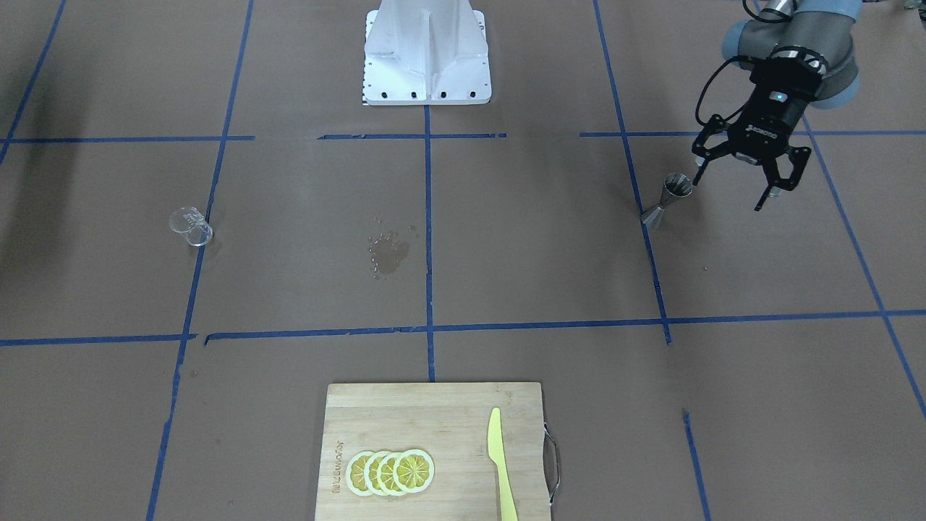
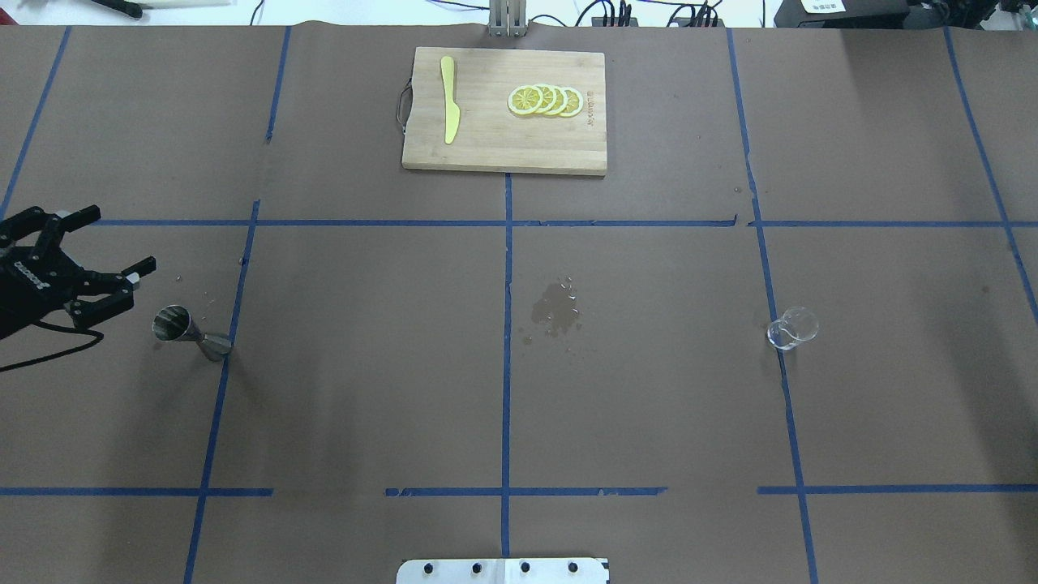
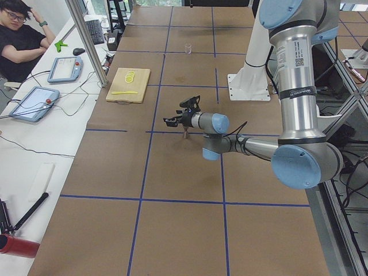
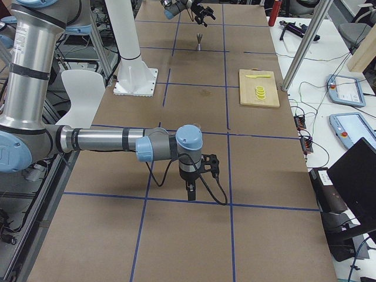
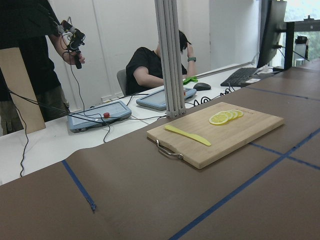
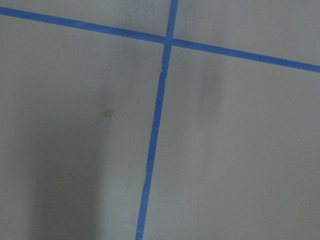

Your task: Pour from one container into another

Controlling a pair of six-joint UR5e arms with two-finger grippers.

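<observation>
Cup (image 2: 792, 329), clear glass, upright on the surface's (image 2: 365, 365) right half, nearer right end effector (image 4: 190, 194) (fingers spread), well apart from jigger (image 2: 190, 332) standing just beside left end effector (image 2: 117, 239), fingers spread, empty.

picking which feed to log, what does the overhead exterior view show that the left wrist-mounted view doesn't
Only the overhead exterior view shows the steel jigger, the clear glass cup, the wet patch between them, and the left end effector, open beside the jigger. Only the left wrist-mounted view shows a seated person and a standing person at the white desk beyond the table. Both show the cutting board, lemon slices and yellow knife.
</observation>
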